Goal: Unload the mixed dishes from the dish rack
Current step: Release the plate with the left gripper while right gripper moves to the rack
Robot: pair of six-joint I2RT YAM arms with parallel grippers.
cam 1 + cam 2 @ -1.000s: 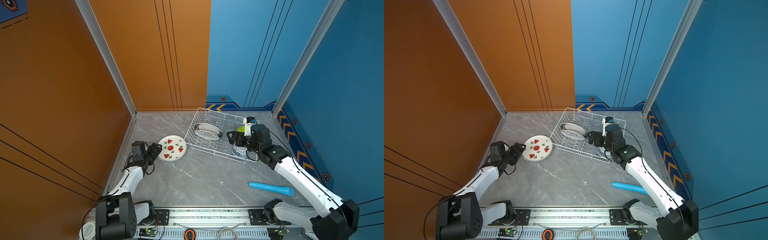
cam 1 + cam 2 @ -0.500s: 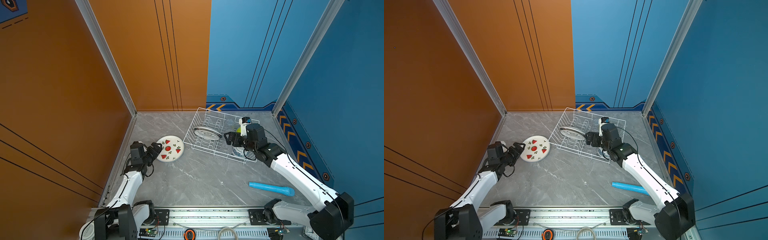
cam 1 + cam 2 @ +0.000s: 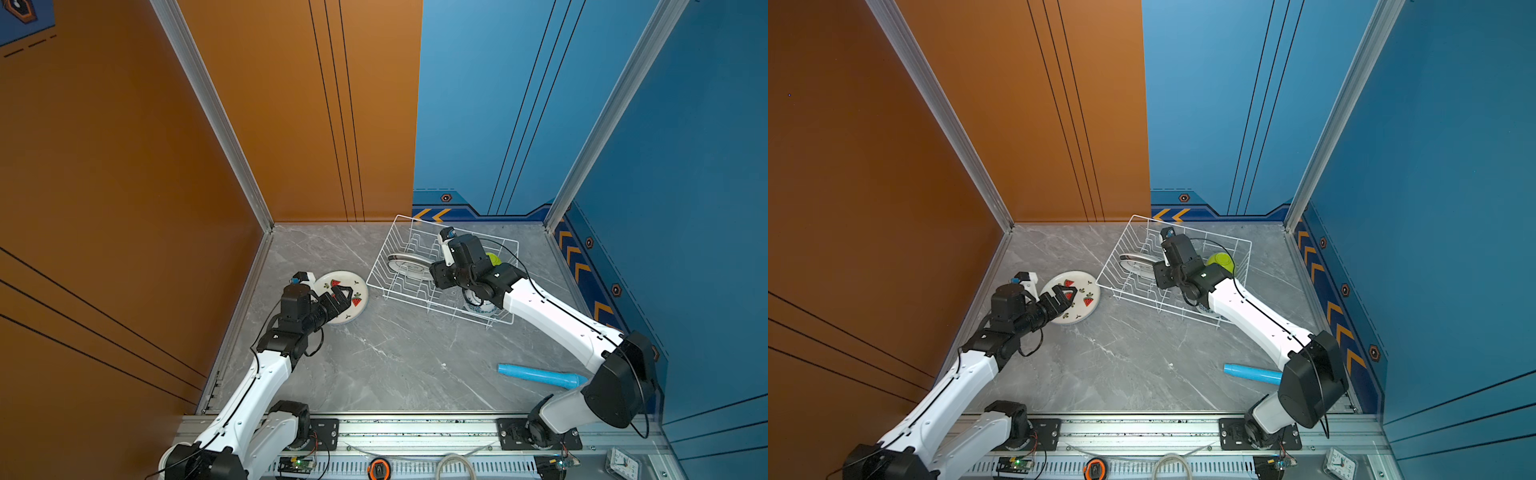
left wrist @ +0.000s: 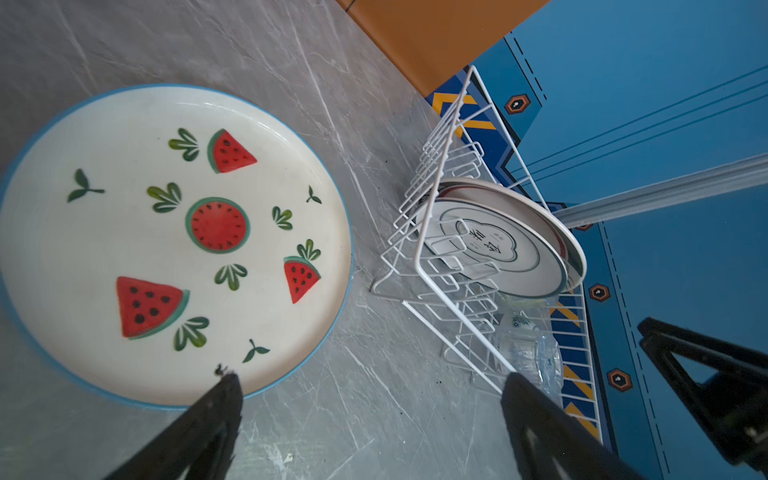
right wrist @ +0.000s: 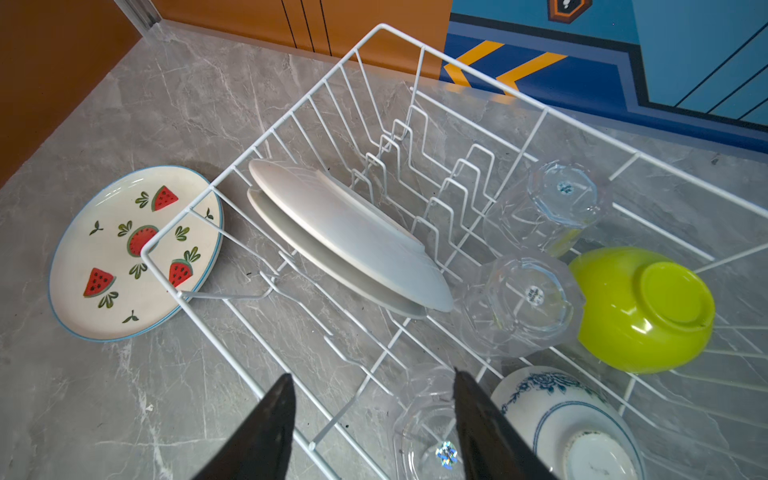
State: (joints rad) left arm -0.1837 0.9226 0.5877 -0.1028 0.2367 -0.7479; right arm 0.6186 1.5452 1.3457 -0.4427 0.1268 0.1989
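The white wire dish rack (image 3: 415, 220) (image 3: 1133, 218) (image 5: 382, 27) stands at the back right. Two white plates (image 5: 345, 232) (image 3: 409, 262) lean in it; the left wrist view shows a dark rim on one (image 4: 498, 245). It also holds an upturned lime-green bowl (image 5: 640, 311) (image 3: 1221, 262), a patterned bowl (image 5: 569, 424) and clear glass cups (image 5: 523, 303). The watermelon plate (image 3: 357, 286) (image 4: 174, 245) lies flat on the table left of the rack. My left gripper (image 3: 341, 296) (image 4: 370, 376) hovers open by that plate's edge. My right gripper (image 3: 436, 282) (image 5: 372, 374) hangs over the rack's near rim, jaws apart, a lying glass cup (image 5: 428, 415) by one finger.
A light blue tube (image 3: 540, 376) (image 3: 1252, 372) lies on the grey table near the right arm's base. An orange wall closes the left and back left, a blue wall the right and back right. The arms' rail runs along the front edge.
My right gripper has moved left across the rack and its jaws have narrowed. My left gripper has opened wider and shifted slightly over the watermelon plate, which has slid slightly left.
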